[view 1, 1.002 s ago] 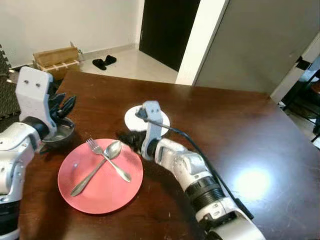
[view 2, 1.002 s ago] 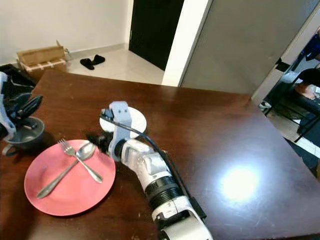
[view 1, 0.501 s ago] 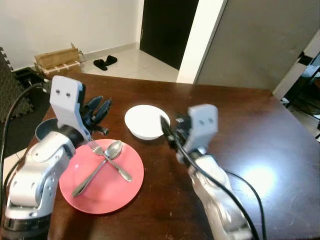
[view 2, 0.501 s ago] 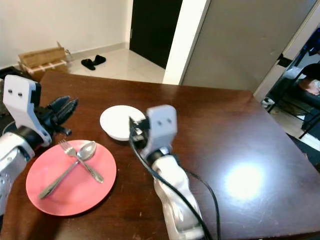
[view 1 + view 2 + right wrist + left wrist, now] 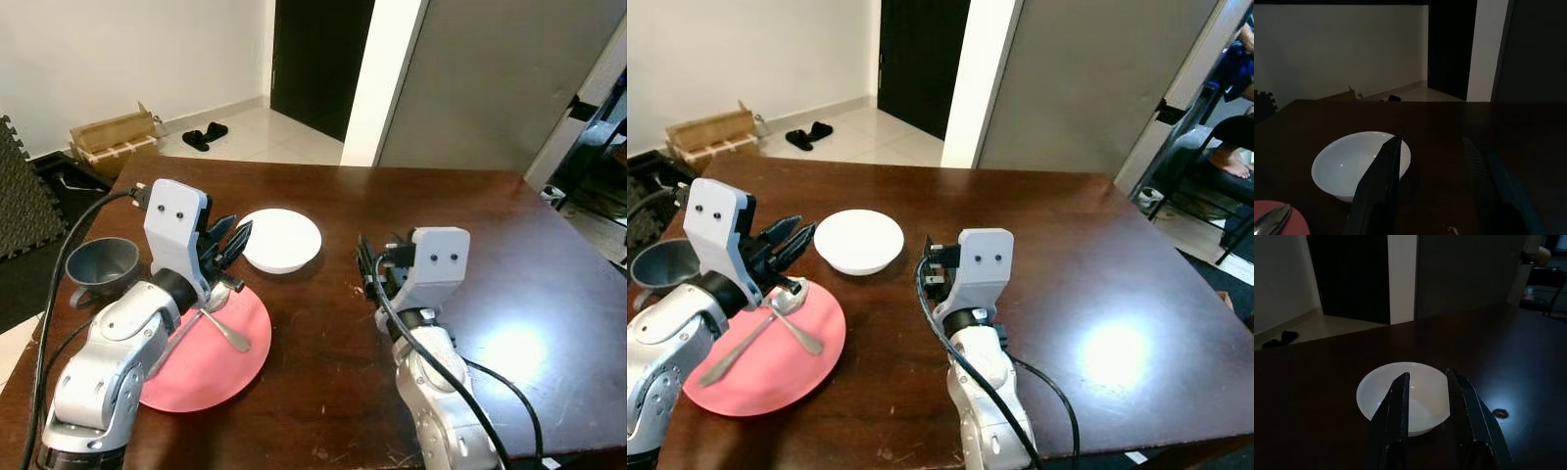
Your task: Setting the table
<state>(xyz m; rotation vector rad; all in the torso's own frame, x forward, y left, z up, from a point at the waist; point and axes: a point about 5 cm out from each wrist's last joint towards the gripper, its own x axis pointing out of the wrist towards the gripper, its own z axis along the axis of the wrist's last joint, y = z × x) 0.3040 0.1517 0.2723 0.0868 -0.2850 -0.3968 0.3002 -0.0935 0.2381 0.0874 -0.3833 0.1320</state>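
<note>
A half-laid dark table [image 5: 509, 225]: a red plate [image 5: 211, 357] sits near the robot's left, with a spoon [image 5: 784, 297] and fork [image 5: 725, 354] crossed on top, not yet set beside it. A white bowl [image 5: 280, 239] lies just beyond the plate; a grey cup [image 5: 101, 266] stands at the table's left edge. The left end effector [image 5: 227, 243] hovers over the plate's far rim, fingers parted and empty, aimed at the bowl. The right end effector [image 5: 1432, 171], released and empty, hangs near the table's middle. By the look of it, the cutlery and bowl await placing.

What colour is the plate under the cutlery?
Pinkish red plate; the right eye view shows it best.
</note>
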